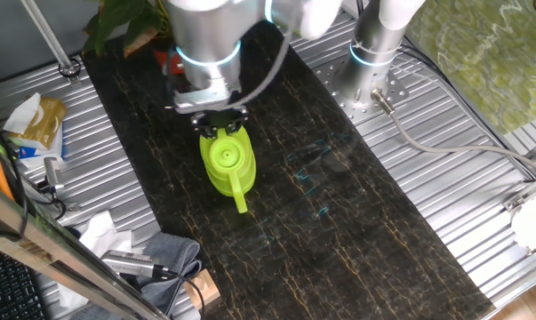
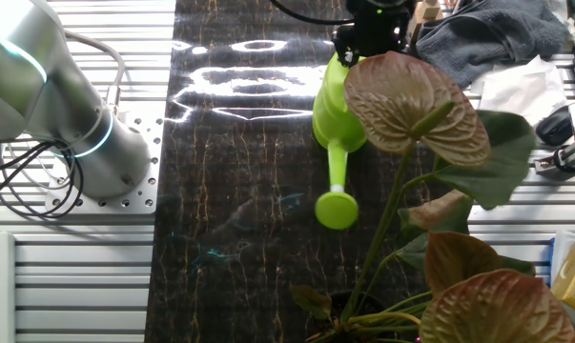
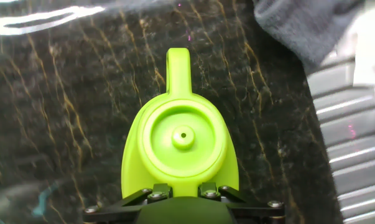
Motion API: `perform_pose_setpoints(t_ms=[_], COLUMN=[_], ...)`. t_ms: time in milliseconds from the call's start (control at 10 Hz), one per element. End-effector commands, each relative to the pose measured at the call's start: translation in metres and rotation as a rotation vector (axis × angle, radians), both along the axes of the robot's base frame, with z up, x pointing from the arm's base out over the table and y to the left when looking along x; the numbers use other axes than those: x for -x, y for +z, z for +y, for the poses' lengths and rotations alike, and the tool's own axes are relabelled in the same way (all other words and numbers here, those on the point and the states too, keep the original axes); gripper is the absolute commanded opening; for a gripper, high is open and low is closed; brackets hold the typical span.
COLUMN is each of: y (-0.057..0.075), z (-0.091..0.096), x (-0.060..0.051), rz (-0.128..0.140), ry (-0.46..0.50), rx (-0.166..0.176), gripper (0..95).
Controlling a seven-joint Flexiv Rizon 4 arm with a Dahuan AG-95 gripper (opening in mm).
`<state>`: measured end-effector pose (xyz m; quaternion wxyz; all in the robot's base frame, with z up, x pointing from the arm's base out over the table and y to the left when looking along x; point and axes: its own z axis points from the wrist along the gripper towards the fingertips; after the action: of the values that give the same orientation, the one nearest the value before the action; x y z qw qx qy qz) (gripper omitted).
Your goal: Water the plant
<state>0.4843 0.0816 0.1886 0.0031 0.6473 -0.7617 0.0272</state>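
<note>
Plant (image 2: 430, 152) well apart from fingers (image 3: 151, 194), which pinch watering can (image 1: 227, 162) handle.

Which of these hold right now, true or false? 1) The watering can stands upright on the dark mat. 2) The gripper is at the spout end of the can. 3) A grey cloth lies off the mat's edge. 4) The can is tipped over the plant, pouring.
1) True: the green watering can stands upright on the dark mat.
2) False: the gripper is at the handle end; the spout points away from it.
3) True: a grey cloth lies beside the mat.
4) False: the can stands level on the mat, apart from the plant; no water shows.
</note>
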Motion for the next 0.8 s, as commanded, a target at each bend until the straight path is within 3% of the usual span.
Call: perform_pose_setpoints(t_ms=[100, 800], y=[0.0004, 0.0004], z=[0.0005, 0.0005], x=[-0.0017, -0.0017], rz=[-0.033, -0.033], ry=[0.060, -0.049], rx=[0.010, -0.031], gripper=[0.0, 0.0])
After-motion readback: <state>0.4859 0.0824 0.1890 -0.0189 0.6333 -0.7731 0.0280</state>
